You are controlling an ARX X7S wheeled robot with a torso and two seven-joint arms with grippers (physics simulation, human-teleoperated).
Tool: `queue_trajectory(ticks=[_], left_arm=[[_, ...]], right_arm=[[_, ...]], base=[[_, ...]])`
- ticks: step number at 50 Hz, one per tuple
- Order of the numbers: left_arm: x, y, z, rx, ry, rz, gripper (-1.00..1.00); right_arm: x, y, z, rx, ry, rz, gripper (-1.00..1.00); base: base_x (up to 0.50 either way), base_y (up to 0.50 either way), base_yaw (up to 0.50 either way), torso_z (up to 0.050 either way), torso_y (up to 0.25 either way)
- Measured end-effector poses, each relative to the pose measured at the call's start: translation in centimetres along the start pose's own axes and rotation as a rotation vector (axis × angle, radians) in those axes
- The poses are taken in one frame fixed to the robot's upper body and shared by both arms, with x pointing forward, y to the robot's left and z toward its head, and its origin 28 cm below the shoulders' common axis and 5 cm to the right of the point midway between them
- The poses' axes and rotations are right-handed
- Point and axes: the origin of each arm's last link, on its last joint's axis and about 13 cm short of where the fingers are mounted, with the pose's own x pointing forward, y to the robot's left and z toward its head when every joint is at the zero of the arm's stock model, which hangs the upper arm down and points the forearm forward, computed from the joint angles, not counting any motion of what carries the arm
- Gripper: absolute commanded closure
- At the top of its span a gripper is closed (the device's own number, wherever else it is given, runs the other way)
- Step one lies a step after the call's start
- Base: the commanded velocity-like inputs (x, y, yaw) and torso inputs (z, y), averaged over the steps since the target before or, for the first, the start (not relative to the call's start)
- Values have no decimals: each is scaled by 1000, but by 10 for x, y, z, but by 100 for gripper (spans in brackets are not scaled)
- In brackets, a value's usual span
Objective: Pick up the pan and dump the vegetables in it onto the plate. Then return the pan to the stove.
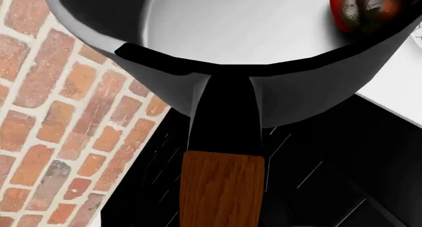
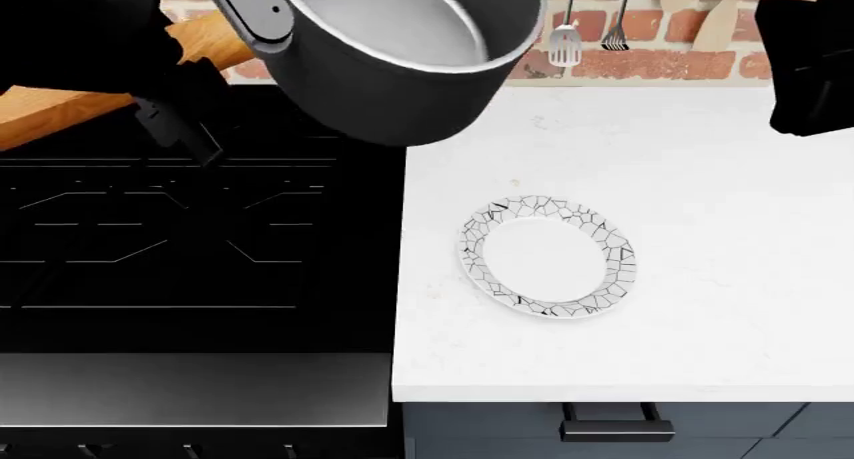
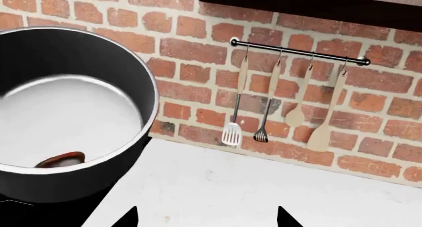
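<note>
Raised pan [image 2: 400, 59] holds the pepper [image 1: 366, 9] — plate [image 2: 547, 256] bare — right pincer [image 3: 207, 218] spread, left unclear.

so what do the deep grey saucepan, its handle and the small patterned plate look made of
Deep grey saucepan: apparently metal, with a smooth pale sheen inside. Its long orange-brown handle: wood, showing grain. Small round white plate: probably glazed ceramic, with black crackle lines around the rim.

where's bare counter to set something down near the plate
The white counter is bare all around the plate: a strip between it and the stove, a wide patch on the other side, and the stretch back toward the brick wall. It is crowded at the back near the stove, where the lifted pan hangs over the counter's corner.
</note>
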Motion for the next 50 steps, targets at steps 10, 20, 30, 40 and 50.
queue_trajectory(ticks=[10, 20, 30, 40, 50], left_arm=[[9, -4, 3, 48, -12, -3, 100], [18, -8, 4, 93, -18, 1, 100], [22, -7, 2, 150, -11, 42, 100], [27, -6, 1, 212, -13, 85, 100], [36, -9, 0, 262, -22, 91, 100]], right_arm=[[0, -1, -2, 4, -1, -1, -100], [-1, -2, -3, 11, -3, -2, -100], [-1, -3, -4, 15, -5, -3, -100], [-1, -3, -6, 19, -4, -4, -100], [-1, -4, -8, 25, -4, -5, -100]], base=[[0, 0, 0, 0, 1], [0, 0, 0, 1, 1], [0, 0, 0, 0, 1], [0, 0, 0, 0, 1], [0, 0, 0, 1, 1]])
